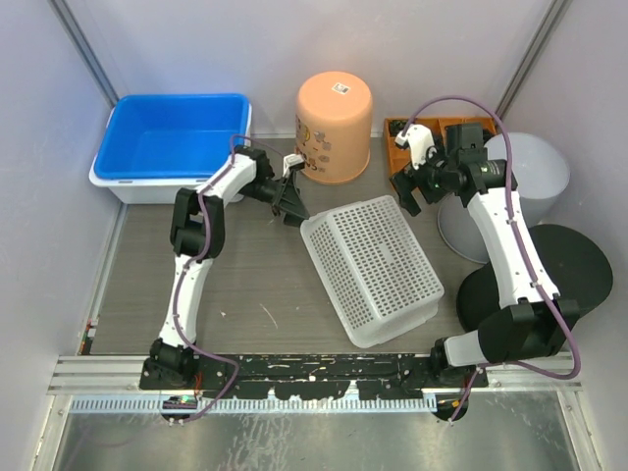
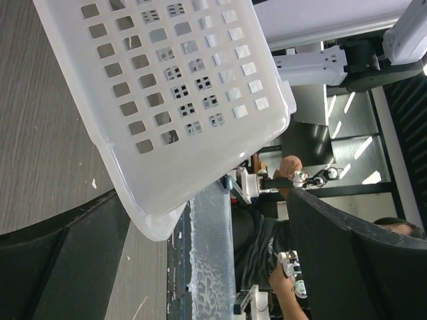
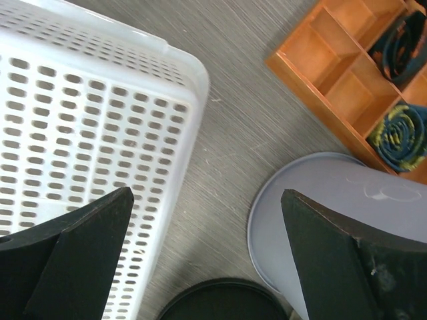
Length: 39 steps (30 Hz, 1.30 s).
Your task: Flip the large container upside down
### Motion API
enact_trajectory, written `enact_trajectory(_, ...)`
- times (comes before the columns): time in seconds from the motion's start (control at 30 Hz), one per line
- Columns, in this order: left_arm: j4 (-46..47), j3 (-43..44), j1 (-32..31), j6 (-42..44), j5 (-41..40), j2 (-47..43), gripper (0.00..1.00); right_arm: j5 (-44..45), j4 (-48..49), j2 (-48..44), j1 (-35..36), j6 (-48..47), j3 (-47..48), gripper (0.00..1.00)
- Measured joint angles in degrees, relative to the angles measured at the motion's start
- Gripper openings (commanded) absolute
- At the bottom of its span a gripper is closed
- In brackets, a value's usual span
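The large container, a white perforated basket (image 1: 373, 270), lies in the middle of the table with its flat base facing up and its rim down. My left gripper (image 1: 294, 201) is open just off the basket's far left corner and holds nothing. In the left wrist view the basket (image 2: 167, 80) fills the upper left, its rounded corner hanging between my spread left gripper (image 2: 207, 263) without touching either side. My right gripper (image 1: 412, 196) hovers open off the far right corner. In the right wrist view the open right gripper (image 3: 207, 257) frames bare table beside the basket (image 3: 80, 133).
A blue tub (image 1: 172, 147) stands at the back left. An upturned orange bucket (image 1: 334, 126) is behind the basket. A wooden divided tray (image 1: 432, 137) sits at the back right. On the right are a grey round bin (image 1: 520, 191) and a black disc (image 1: 554, 275).
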Motion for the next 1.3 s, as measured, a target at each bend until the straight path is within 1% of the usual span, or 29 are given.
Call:
enact_trajectory(0.1,0.42,2.12,-0.92,-2.84,-1.57,-0.22,0.99,-1.92,-0.02,-0.02,1.09,0.61,0.24,1.0)
enact_trajectory(0.13,3.28,0.83,-1.25,-7.93,-4.39,-1.38,0.98,-2.78,-0.02,-0.02,1.36,0.85,0.44,1.0)
enact_trajectory(0.2,12.83,-6.21,-1.9,-17.86,-11.34,-5.35,0.99,-4.76,-0.09,-0.02,1.86,1.25,0.63,1.0)
enact_trajectory(0.23,18.45,-11.61,-2.25,-22.95,-16.0,-8.22,0.99,-5.57,-0.11,-0.02,1.99,1.36,0.74,1.0)
enact_trajectory(0.3,23.61,-17.35,-2.97,-29.07,-23.61,-11.3,0.99,-7.39,-0.22,-0.02,2.64,1.68,0.96,1.0)
enact_trajectory(0.4,26.69,-15.91,-4.24,-34.34,-34.86,-11.58,0.99,-8.37,-0.44,-0.02,4.76,2.34,1.51,1.0)
enact_trajectory(0.5,28.24,-11.26,-5.4,-37.31,-47.84,-11.61,0.99,-8.26,-0.46,-0.02,9.11,2.78,1.79,1.0)
enact_trajectory(0.67,31.1,-9.46,-7.06,-38.4,-68.17,-13.99,0.99,-7.82,-0.98,0.04,17.4,2.95,2.51,1.0)
enact_trajectory(0.73,31.85,-9.35,-7.39,-38.16,-74.4,-15.76,0.98,-8.5,-2.64,0.66,21.57,2.62,4.0,1.0)
enact_trajectory(0.8,31.69,-7.74,-7.5,-37.09,-79.08,-17.59,0.98,-10.12,-4.98,2.08,27.67,1.55,6.27,1.0)
enact_trajectory(0.9,30.67,-0.22,-7.5,-33.64,-85.18,-21.2,0.99,-13.18,-7.76,4.26,37.77,-0.5,7.28,1.0)
enact_trajectory(0.97,31.19,5.35,-7.48,-30.25,-89.77,-24.87,0.98,-13.97,-8.13,5.33,44.94,-1.86,5.31,1.0)
enact_trajectory(1.03,32.2,9.97,-6.95,-25.68,-95.12,-30.93,0.99,-12.74,-6.01,5.57,51.1,-2.54,-0.59,1.0)
enact_trajectory(1.1,32.5,13.44,-5.35,-22.45,-98.64,-36.59,0.98,-9.33,-1.86,5.66,54.82,-2.67,-8.55,1.0)
enact_trajectory(1.17,32.11,16.85,-1.88,-19.93,-100.63,-41.44,0.98,-3.78,4.13,6.34,55.82,-2.56,-17.29,1.0)
enact_trajectory(1.2,31.58,18.18,0.94,-18.91,-101.11,-43.63,0.99,-0.09,8.22,7.02,55.74,-2.43,-22.18,1.0)
enact_trajectory(1.27,29.46,18.82,6.12,-17.7,-100.91,-45.7,0.99,7.54,16.2,8.96,55.17,-2.51,-30.75,1.0)
enact_trajectory(1.3,27.67,18.82,8.35,-17.29,-100.43,-46.49,0.99,10.64,18.47,9.88,55.12,-2.67,-33.24,1.0)
